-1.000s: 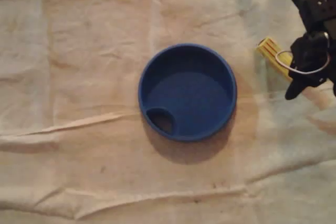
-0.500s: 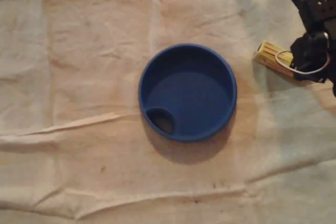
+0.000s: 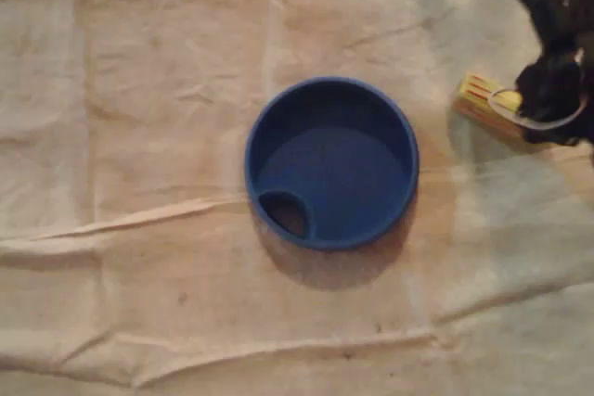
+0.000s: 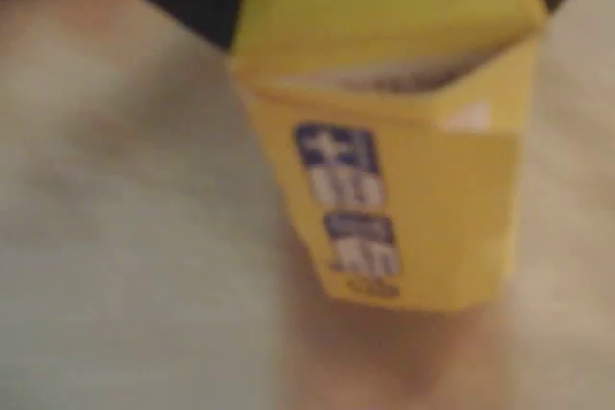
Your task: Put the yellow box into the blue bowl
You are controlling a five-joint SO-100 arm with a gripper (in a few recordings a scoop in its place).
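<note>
Since the dark gripper (image 3: pixel 549 101) sits directly over the right end of the yellow box (image 3: pixel 481 97), the relation that matters is box to bowl, not gripper to box. In the overhead view the box lies at the far right of the cream cloth (image 3: pixel 167 90). Its long axis slants from upper left down to lower right, with the free left end pointing past the far side of the blue bowl (image 3: pixel 271 103). The bowl stands apart from the box, to its left and a little nearer, so the carry would run leftward across a strip of bare cloth.

Whether the jaws are clamped on the box or only straddle it, I cannot tell, because the arm's body hides the fingers and the box's right half. A thin pale wire loop (image 3: pixel 520 121) crosses that spot too.

From the wrist view the box (image 4: pixel 404 199) sits close under the camera, blurred, with blue print on its face. Contact with the cloth below it is hard to judge. A small round recess (image 3: pixel 286 213) sits inside the bowl at its near left.
</note>
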